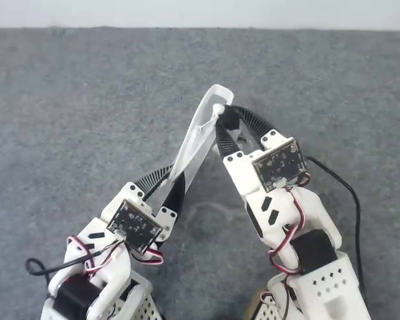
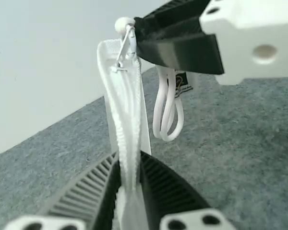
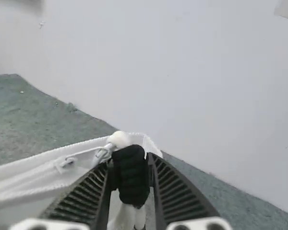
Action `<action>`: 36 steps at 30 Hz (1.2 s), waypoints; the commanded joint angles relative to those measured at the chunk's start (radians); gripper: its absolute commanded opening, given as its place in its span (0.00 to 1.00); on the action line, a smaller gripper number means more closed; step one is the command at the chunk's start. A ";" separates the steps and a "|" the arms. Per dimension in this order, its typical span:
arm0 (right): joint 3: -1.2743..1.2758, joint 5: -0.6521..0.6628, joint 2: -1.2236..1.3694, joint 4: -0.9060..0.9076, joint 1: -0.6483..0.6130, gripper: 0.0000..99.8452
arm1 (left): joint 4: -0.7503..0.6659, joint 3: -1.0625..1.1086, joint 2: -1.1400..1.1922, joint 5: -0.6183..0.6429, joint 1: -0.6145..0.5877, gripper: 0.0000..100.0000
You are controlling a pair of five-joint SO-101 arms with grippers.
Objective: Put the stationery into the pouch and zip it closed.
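The white pouch (image 1: 195,143) is stretched in the air between both arms, zipper edge up (image 2: 127,110). My left gripper (image 1: 168,187) is shut on the pouch's near end, the fabric pinched between its black fingers (image 2: 156,184). My right gripper (image 1: 224,117) is shut on the zipper pull (image 3: 116,140) at the far end, where a white bead (image 2: 124,24) and a metal link show. A black tab (image 3: 130,175) sits between the right gripper's (image 3: 129,163) fingers. A white cord loop (image 2: 167,115) hangs under the right gripper (image 2: 149,36).
Grey carpet-like table cover (image 1: 67,107) lies under both arms, with a pale wall (image 1: 200,12) beyond its far edge. A black cable (image 1: 350,200) runs along the right arm's outer side.
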 commanded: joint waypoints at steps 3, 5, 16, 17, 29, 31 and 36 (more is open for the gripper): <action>-0.017 -0.018 0.079 -0.119 0.084 0.01 | 0.002 0.018 -0.003 0.009 -0.005 0.01; -0.020 -0.017 0.142 -0.176 0.110 0.01 | 0.002 0.018 -0.003 0.009 -0.005 0.01; -0.158 -0.026 0.409 -0.226 0.239 0.01 | 0.002 0.018 -0.003 0.009 -0.005 0.01; -0.167 -0.028 0.424 -0.226 0.245 0.01 | 0.002 0.018 -0.003 0.009 -0.005 0.01; -0.299 -0.137 0.601 -0.226 0.389 0.01 | 0.002 0.018 -0.003 0.009 -0.005 0.01; -0.310 -0.152 0.613 -0.226 0.409 0.01 | 0.002 0.018 -0.003 0.009 -0.006 0.01; -0.301 -0.153 0.598 -0.213 0.397 0.01 | 0.002 0.016 -0.003 0.009 -0.006 0.01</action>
